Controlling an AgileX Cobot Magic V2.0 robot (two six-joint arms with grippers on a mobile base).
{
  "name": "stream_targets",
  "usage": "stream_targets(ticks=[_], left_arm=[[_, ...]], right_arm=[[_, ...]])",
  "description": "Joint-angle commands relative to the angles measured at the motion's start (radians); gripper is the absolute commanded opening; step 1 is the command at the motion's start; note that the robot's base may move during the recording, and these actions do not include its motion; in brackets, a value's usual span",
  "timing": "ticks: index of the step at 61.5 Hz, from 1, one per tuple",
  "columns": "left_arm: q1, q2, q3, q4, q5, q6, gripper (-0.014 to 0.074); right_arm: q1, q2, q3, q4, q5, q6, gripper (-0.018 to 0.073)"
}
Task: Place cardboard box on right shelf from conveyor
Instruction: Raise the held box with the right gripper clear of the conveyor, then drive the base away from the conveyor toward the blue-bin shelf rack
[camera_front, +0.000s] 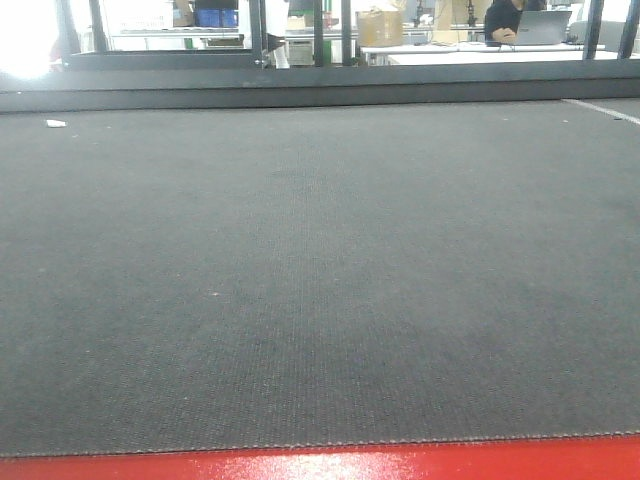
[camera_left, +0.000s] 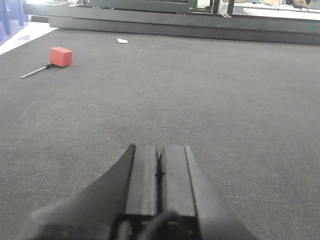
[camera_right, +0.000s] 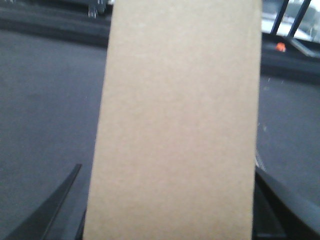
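**Right claw gripping the cardboard box over the conveyor**

In the right wrist view, the cardboard box (camera_right: 175, 125) filled most of the picture, a plain tan slab standing lengthwise away from the camera. The right claw (camera_right: 168, 167) was clamped on it, with one dark finger showing at each lower side of the box. The grey conveyor (camera_right: 45, 100) lay behind and around the box. Whether the box touched the belt could not be told.

In the left wrist view, the left claw (camera_left: 159, 150) hung low over the conveyor with its two black fingers pressed together and nothing between them.

In the front view, a glossy red edge strip (camera_front: 320, 465) ran along the conveyor's near side. No box showed on the wide woven belt in that view.

Towards the conveyor's far left lay a small red block (camera_left: 61, 56) with a thin metal rod (camera_left: 35, 71) touching it. A white scrap (camera_left: 122, 40) lay farther on, near the far edge.

Beyond the conveyor's far edge stood a brown carton (camera_front: 379, 27) on a white table (camera_front: 430, 50), and a person sat behind a laptop (camera_front: 543, 27).
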Motion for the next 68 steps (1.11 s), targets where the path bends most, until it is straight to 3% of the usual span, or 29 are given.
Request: stream_targets(ticks=[1, 68], left_arm=[[-0.003, -0.015, 0.008, -0.006, -0.085, 0.000, -0.0116], [-0.003, -0.015, 0.008, -0.006, -0.085, 0.000, -0.0116]], right_arm=[[-0.003, -0.024, -0.026, -0.006, -0.112, -0.019, 0.0202], [-0.003, -0.030, -0.026, -0.005, -0.101, -0.019, 0.0202]])
